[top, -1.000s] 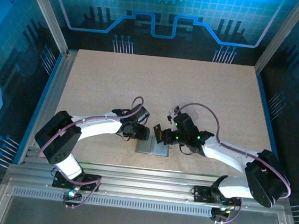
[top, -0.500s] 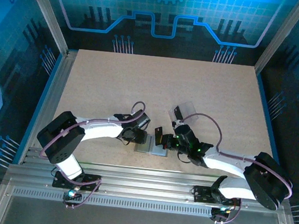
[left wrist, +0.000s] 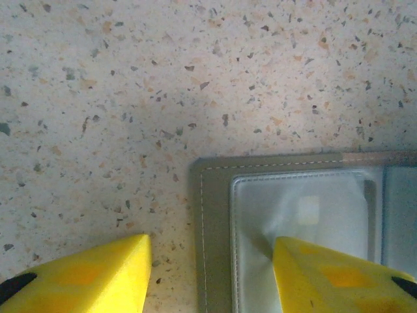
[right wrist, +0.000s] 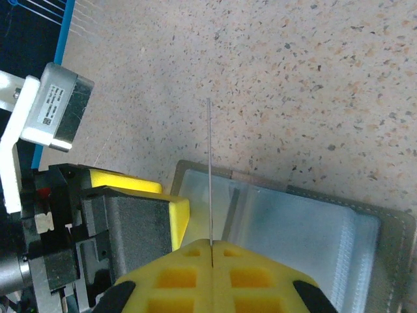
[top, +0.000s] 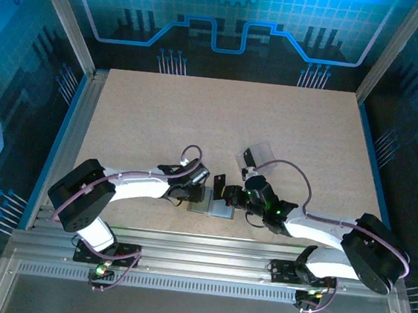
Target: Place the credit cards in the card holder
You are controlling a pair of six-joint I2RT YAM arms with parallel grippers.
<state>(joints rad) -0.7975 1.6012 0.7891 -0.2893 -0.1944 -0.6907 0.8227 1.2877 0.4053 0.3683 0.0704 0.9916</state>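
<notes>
The card holder [top: 211, 206] lies open and flat on the tabletop [top: 235, 122] close to the near edge, between the two arms. The left pincer [left wrist: 210, 253] has its yellow fingers apart and straddles the holder's left border, with one finger over bare tabletop and the other over the clear pocket. The right pincer [right wrist: 212, 245] is clamped together on a thin credit card [right wrist: 209, 163], seen edge-on, which juts straight out from the fingertips above the holder's right panel; whether its tip touches the holder cannot be told.
</notes>
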